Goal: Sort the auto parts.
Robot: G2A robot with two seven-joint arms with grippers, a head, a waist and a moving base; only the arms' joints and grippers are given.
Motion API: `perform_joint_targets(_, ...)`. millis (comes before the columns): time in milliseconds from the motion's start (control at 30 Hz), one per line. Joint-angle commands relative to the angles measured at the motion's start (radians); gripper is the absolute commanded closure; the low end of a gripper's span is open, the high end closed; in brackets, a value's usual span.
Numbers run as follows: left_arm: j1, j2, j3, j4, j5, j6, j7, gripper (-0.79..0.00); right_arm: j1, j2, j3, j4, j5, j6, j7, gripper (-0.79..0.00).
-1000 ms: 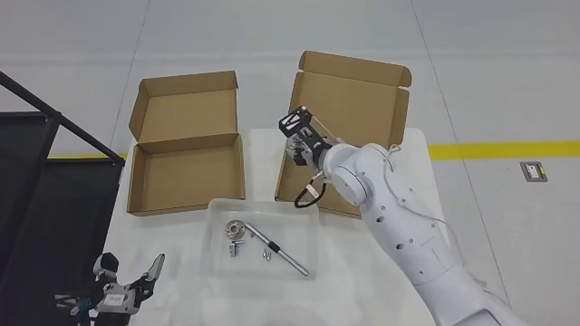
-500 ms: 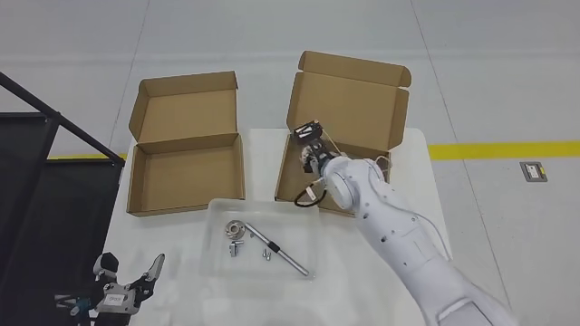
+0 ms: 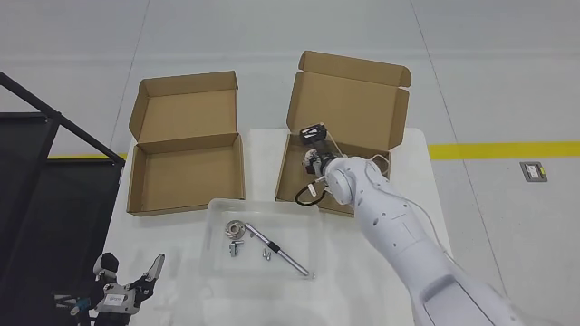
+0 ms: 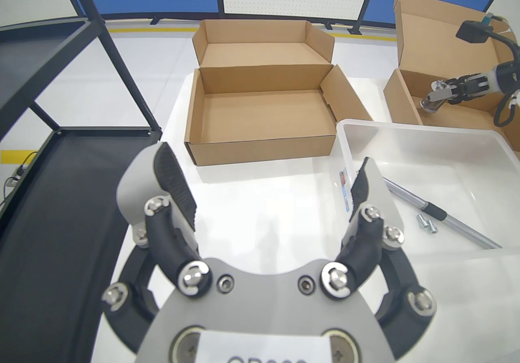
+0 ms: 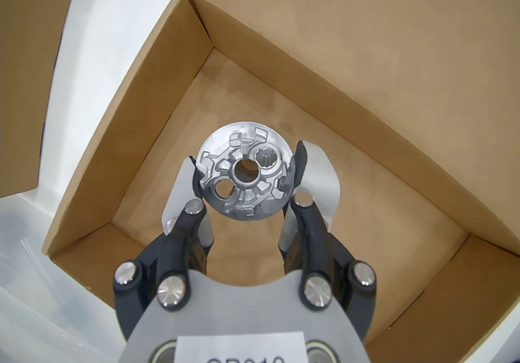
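My right gripper (image 5: 245, 171) is shut on a round grey metal disc (image 5: 245, 175) with holes and raised ribs, held over the floor of the right cardboard box (image 5: 365, 185). In the top view that gripper (image 3: 313, 157) hangs inside the right cardboard box (image 3: 358, 109), and the left wrist view shows the disc (image 4: 434, 100) in its fingers. A clear plastic tray (image 3: 308, 213) holds a metal rod (image 3: 281, 254), a small round part (image 3: 235, 230) and bolts (image 3: 268, 254). My left gripper (image 4: 268, 173) stands open above the table's near left corner, in the top view too (image 3: 131, 281).
The left cardboard box (image 3: 186, 177) stands open with a bare floor, also in the left wrist view (image 4: 260, 112). A black metal rack (image 3: 36, 190) borders the table's left side. White table (image 3: 163, 235) lies between the tray and the left gripper.
The right gripper has carried the disc to the right and down, deeper into the right box. The left arm has not moved.
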Motion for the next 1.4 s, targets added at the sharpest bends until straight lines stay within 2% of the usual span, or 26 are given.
perform_joint_targets(0, 0.0, 0.0, 0.0, 0.0, 0.0, 0.0, 0.0, -0.785, 0.008, -0.006, -0.001, 0.021, 0.004, -0.006, -0.008, -0.351)
perform_joint_targets(233, 0.0, 0.0, 0.0, 0.0, 0.0, 0.0, 0.0, -0.785, 0.03, -0.024, -0.005, 0.076, 0.012, -0.022, -0.027, -0.391)
perform_joint_targets(300, 0.0, 0.0, 0.0, 0.0, 0.0, 0.0, 0.0, -0.785, 0.035, -0.027, -0.005, 0.083, 0.014, -0.029, -0.028, -0.483)
perform_joint_targets(333, 0.0, 0.0, 0.0, 0.0, 0.0, 0.0, 0.0, -0.785, 0.037, -0.028, -0.005, 0.085, 0.012, -0.032, -0.029, -0.573)
perform_joint_targets(367, 0.0, 0.0, 0.0, 0.0, 0.0, 0.0, 0.0, -0.785, 0.038, -0.029, -0.005, 0.086, 0.012, -0.035, -0.03, -0.588)
perform_joint_targets(467, 0.0, 0.0, 0.0, 0.0, 0.0, 0.0, 0.0, -0.785, 0.04, -0.031, -0.003, 0.09, 0.01, -0.037, -0.032, -0.723)
perform_joint_targets(533, 0.0, 0.0, 0.0, 0.0, 0.0, 0.0, 0.0, -0.785, 0.041, -0.031, -0.002, 0.091, 0.008, -0.039, -0.033, -0.776)
perform_joint_targets(700, 0.0, 0.0, 0.0, 0.0, 0.0, 0.0, 0.0, -0.785, 0.041, -0.027, 0.003, 0.079, -0.002, -0.044, -0.043, -0.785)
perform_joint_targets(867, 0.0, 0.0, 0.0, 0.0, 0.0, 0.0, 0.0, -0.785, 0.021, -0.012, 0.015, -0.01, -0.017, -0.083, -0.066, -0.785)
perform_joint_targets(967, 0.0, 0.0, 0.0, 0.0, 0.0, 0.0, 0.0, -0.785, -0.011, 0.011, 0.034, -0.104, -0.043, -0.107, -0.066, -0.757)
perform_joint_targets(1067, 0.0, 0.0, 0.0, 0.0, 0.0, 0.0, 0.0, -0.785, -0.072, 0.044, 0.067, -0.252, -0.072, -0.139, -0.038, -0.785)
perform_joint_targets(1200, 0.0, 0.0, 0.0, 0.0, 0.0, 0.0, 0.0, -0.785, -0.223, 0.096, 0.129, -0.578, -0.126, -0.194, 0.076, -0.785)
perform_joint_targets(1367, 0.0, 0.0, 0.0, 0.0, 0.0, 0.0, 0.0, -0.785, -0.443, 0.15, 0.202, -1.011, -0.164, -0.299, 0.314, -0.785)
